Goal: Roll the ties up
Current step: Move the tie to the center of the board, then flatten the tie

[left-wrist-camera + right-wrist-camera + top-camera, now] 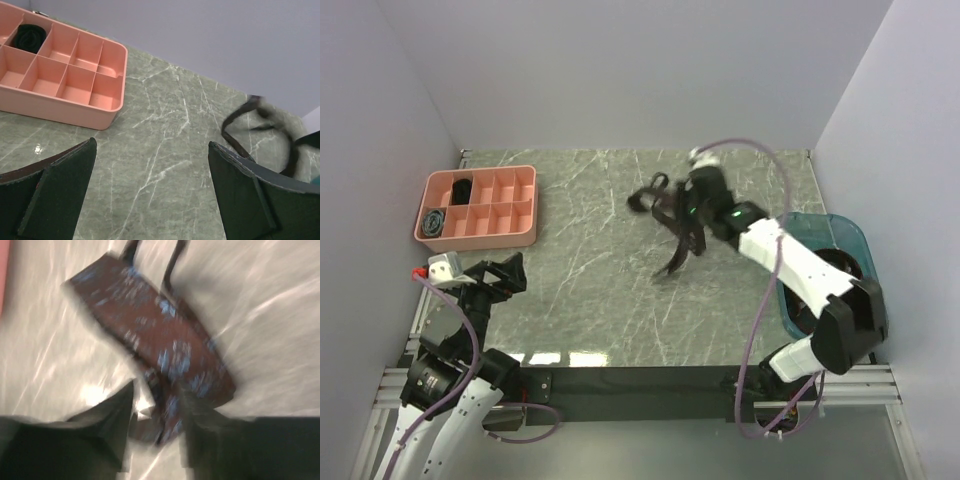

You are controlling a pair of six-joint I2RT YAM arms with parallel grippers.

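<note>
A dark brown-maroon tie (672,262) with blue specks lies crumpled and partly lifted on the marble table, right of centre. My right gripper (684,228) is over it. In the blurred right wrist view its jaws (157,390) stand apart, with the tie (155,325) hanging loose in the gap and table showing beside it. My left gripper (500,272) hovers wide open near the front left, holding nothing (152,150). It faces the tie (240,145) from afar. A black coiled tie (463,188) and a grey-blue coil (435,222) sit in the pink tray.
The pink divided tray (525,238) stands at the back left, also seen in the left wrist view (75,106) with the black coil (30,37) in a far cell. A teal bin (850,232) holding dark fabric sits at the right edge. Walls enclose three sides.
</note>
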